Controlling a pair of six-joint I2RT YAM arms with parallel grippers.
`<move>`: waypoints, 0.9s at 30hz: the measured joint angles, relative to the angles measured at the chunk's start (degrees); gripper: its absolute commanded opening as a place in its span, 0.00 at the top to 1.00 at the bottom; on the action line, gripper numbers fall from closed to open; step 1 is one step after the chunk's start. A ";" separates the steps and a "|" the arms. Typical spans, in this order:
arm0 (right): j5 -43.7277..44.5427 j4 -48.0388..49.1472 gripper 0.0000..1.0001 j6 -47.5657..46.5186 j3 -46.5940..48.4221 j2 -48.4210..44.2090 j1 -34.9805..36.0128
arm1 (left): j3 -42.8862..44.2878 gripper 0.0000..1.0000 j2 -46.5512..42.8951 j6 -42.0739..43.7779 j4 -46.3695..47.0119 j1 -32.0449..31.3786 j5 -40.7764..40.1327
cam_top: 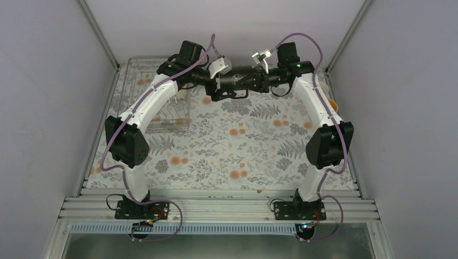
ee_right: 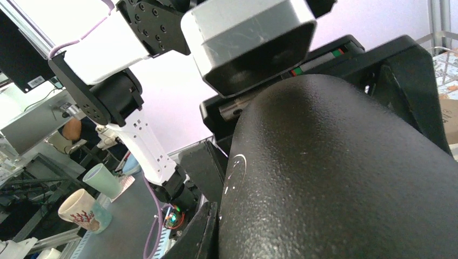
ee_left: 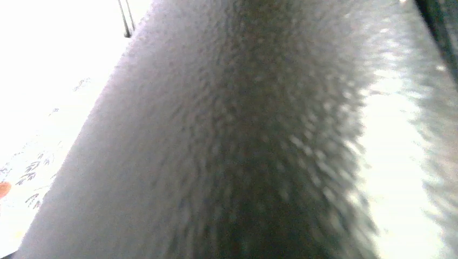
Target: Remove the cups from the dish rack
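Black mug with a pebbled, faintly glossy wall (cam_top: 237, 81) hangs in the air above the far middle of the floral-cloth worktop (cam_top: 243, 156), to the right of the silvery wire dish rack (cam_top: 156, 110) and between the two wrists. It lies on its side, with its long axis level and running left to right, roughly along the far edge; a small white mark on its wall faces upward. Which end is the mouth cannot be told, nor can the handle be picked out for sure. The left fingers (ee_right: 413, 86) flank one end but are wide open, not holding it. The right fingers (cam_top: 263, 81) are at the other end, and have closed on it. This looks like a hand-over, and the main danger is timing: if the left has let go before the right has a firm hold, the mug would fall to the worktop. A grip on a rounded, glazed wall could also slip or let the mug swing down. If both arms hold it and pull different ways, it could twist loose.
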 measured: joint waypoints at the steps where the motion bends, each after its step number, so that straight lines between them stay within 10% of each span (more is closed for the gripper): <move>1: -0.37 0.20 0.96 0.04 -0.31 -0.09 -0.07 | 0.00 0.00 -0.33 0.42 -0.46 0.13 -0.28; 21: -3.67 13.79 0.97 10.54 -11.45 -11.93 -9.44 | 0.20 0.00 -8.17 7.52 -8.74 20.83 -2.99; 27: 8.76 -6.05 0.97 -5.92 10.32 0.68 -10.62 | 1.16 0.00 -11.13 8.85 -9.73 23.23 -9.51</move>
